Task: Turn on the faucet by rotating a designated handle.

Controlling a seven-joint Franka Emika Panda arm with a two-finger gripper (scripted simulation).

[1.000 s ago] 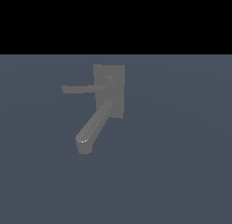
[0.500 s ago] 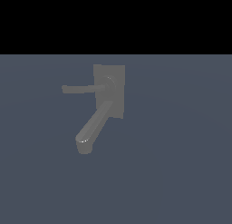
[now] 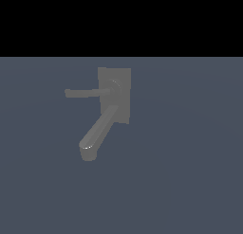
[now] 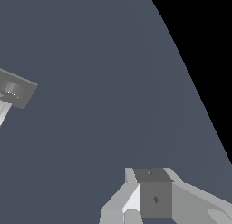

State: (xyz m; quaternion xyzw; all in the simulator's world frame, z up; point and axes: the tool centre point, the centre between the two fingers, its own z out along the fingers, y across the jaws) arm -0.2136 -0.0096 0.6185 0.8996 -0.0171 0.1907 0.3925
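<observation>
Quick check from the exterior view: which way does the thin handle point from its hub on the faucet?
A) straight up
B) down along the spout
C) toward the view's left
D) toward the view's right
C: the handle runs level from the round hub on the faucet back plate toward the exterior view's left, while the thick spout angles downward.

- We see a plain slate-blue surface [image 3: 190, 181].
- On it we see only the grey faucet [image 3: 114, 93], spout [image 3: 95, 136] angling away from its back plate.
</observation>
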